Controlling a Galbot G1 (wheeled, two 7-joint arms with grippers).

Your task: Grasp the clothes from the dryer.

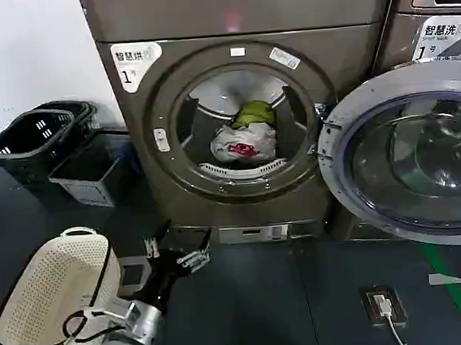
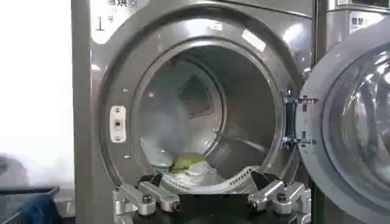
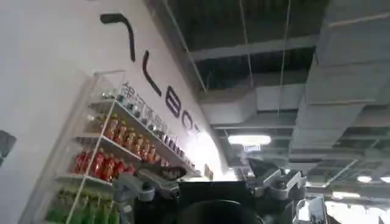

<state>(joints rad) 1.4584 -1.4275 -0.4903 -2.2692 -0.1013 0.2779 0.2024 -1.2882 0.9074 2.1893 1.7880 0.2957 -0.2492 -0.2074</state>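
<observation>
While the dryer [image 1: 242,116] stands with its round door [image 1: 409,154] swung wide to the right, we hold our left gripper [image 1: 178,252] low in front of it, just below the porthole and apart from the machine. Its fingers [image 2: 141,198] are spread open with nothing between them, and in the left wrist view they frame the lower rim of the drum opening.

Inside the steel drum we see the clothes [image 1: 244,142]: a white garment with a red-pink print lying at the bottom near the front lip, and a smaller yellow-green garment [image 1: 255,113] resting on top of it toward the back. From the left wrist view these show as a pale and yellowish heap [image 2: 190,165] at the base of the drum, just beyond the gripper.

On the floor to our left stands a cream plastic basket [image 1: 52,294], upright beside our left arm. Farther back by the wall sit dark baskets [image 1: 40,139]. A second machine with a "Smart wash" sticker [image 1: 443,36] stands to the right of the dryer.

Our right gripper [image 3: 210,189] points up toward the ceiling and shelves of bottles [image 3: 122,146], its fingers [image 3: 146,185] parted and empty.
</observation>
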